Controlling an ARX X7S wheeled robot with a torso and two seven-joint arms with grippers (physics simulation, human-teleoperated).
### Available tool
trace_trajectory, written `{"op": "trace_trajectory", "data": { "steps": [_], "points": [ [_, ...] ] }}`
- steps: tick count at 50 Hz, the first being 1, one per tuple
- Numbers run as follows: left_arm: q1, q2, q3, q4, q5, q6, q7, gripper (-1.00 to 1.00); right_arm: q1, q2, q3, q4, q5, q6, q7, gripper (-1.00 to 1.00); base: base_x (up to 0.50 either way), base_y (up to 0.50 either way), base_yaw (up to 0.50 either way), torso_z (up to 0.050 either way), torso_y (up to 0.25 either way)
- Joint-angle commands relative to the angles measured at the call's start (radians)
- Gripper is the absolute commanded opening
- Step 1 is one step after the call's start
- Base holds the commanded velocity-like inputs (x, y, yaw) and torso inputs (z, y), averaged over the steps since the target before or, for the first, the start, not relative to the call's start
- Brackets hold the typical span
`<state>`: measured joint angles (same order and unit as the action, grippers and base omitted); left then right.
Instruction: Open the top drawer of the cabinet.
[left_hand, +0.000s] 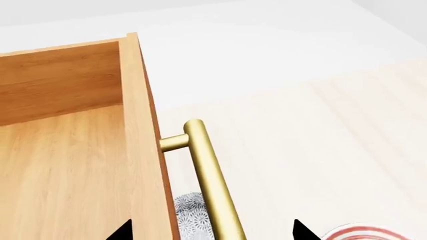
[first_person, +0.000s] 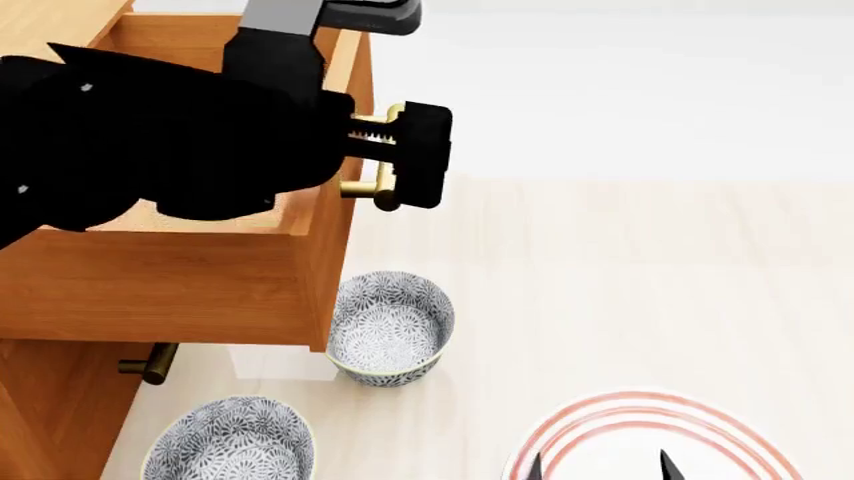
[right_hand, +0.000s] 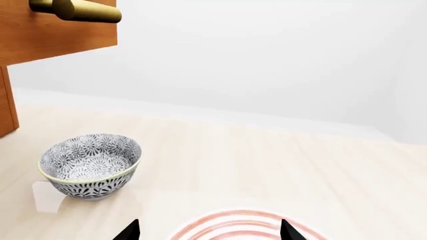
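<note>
The top drawer (first_person: 200, 270) stands pulled out from the orange-brown cabinet (first_person: 54, 400), and its empty wooden inside (left_hand: 67, 165) shows in the left wrist view. Its brass bar handle (left_hand: 210, 175) sits on the drawer front (first_person: 380, 190). My left gripper (left_hand: 212, 231) is at the handle (first_person: 387, 150), open. Its black fingertips (left_hand: 303, 232) stand wide apart with the bar and the drawer front between them, not clamped. My right gripper (right_hand: 210, 230) is open and empty, low over a red-ringed plate (first_person: 654, 430).
A patterned bowl (first_person: 390, 325) stands on the floor just below the drawer front, and it also shows in the right wrist view (right_hand: 90, 165). A second bowl (first_person: 230, 440) lies nearer the cabinet. A lower drawer's handle (first_person: 147, 365) shows under the open drawer.
</note>
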<state>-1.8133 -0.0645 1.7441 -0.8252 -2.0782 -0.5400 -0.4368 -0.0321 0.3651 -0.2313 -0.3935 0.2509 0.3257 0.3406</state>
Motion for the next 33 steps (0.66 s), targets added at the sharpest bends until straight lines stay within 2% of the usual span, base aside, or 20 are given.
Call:
{"op": "trace_trajectory", "data": {
  "steps": [1, 20, 26, 33],
  "points": [
    [-0.138, 0.064, -0.148, 0.025, -0.109, 0.013, 0.072, 1.0, -0.005, 0.008, 0.004, -0.034, 0.007, 0.018, 0.012, 1.0, 0.0, 0.0, 0.0, 0.0, 0.011],
    [-0.31, 0.038, -0.143, 0.022, -0.079, -0.048, 0.035, 1.0, -0.022, 0.02, 0.009, -0.062, 0.015, 0.016, 0.018, 1.0, 0.0, 0.0, 0.0, 0.0, 0.001],
    [-0.364, -0.02, -0.145, 0.088, -0.062, -0.057, -0.004, 1.0, -0.029, 0.022, 0.007, -0.069, 0.015, 0.011, 0.019, 1.0, 0.0, 0.0, 0.0, 0.0, 0.0],
    [-0.469, -0.189, -0.172, 0.343, -0.008, -0.042, -0.1, 1.0, -0.028, 0.023, -0.004, -0.084, 0.01, 0.023, 0.025, 1.0, 0.0, 0.0, 0.0, 0.0, 0.0]
  ]
}}
